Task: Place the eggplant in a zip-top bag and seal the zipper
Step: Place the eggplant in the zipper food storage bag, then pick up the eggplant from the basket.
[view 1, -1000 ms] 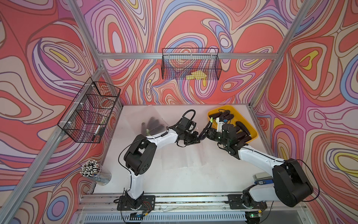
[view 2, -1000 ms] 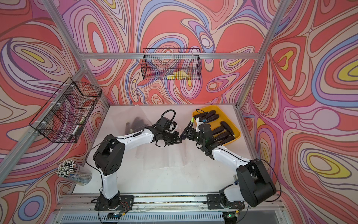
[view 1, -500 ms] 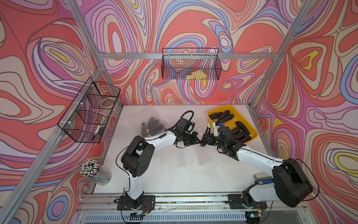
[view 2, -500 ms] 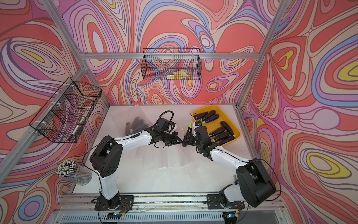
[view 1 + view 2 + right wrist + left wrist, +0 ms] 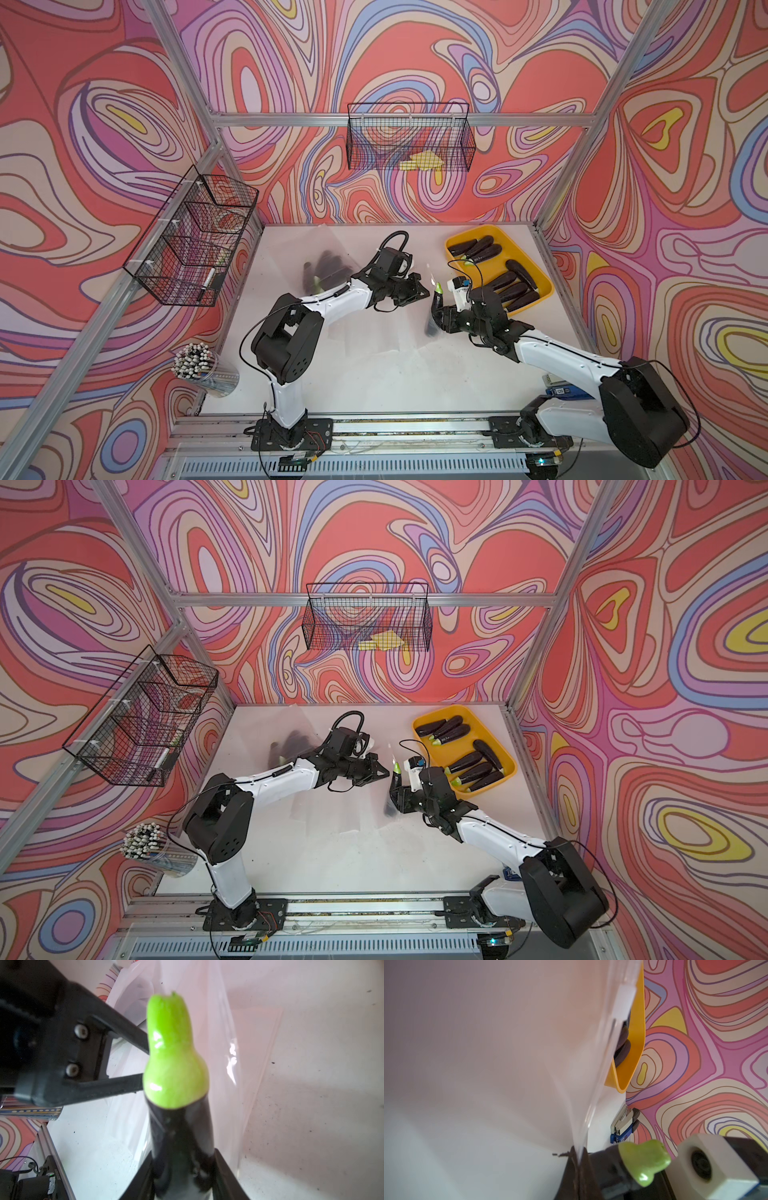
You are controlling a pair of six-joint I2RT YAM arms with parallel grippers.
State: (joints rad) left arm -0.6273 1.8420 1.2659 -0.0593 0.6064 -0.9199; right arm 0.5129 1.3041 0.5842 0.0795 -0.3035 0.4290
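My right gripper (image 5: 437, 321) (image 5: 182, 1167) is shut on a dark eggplant (image 5: 435, 307) (image 5: 395, 781) (image 5: 176, 1068), held upright with its green stem on top. My left gripper (image 5: 424, 292) (image 5: 384, 774) (image 5: 579, 1160) is shut on the top edge of a clear zip-top bag (image 5: 386, 328) (image 5: 508, 1064) (image 5: 239, 1059), lifting that edge off the table. The eggplant (image 5: 643, 1159) stands close beside the left fingers (image 5: 116, 1028), at the bag's raised edge. Whether its lower end is inside the bag I cannot tell.
A yellow tray (image 5: 542, 276) (image 5: 636, 1039) with several eggplants stands at the back right. A second clear bag (image 5: 328, 266) holding dark eggplants lies at the back left. A pen cup (image 5: 203, 370), wire baskets (image 5: 195, 237) and a stapler (image 5: 623, 1124) line the edges.
My right gripper has carried the eggplant back toward me, away from the tray, to the bag's raised edge. The left gripper has kept its hold almost in place.
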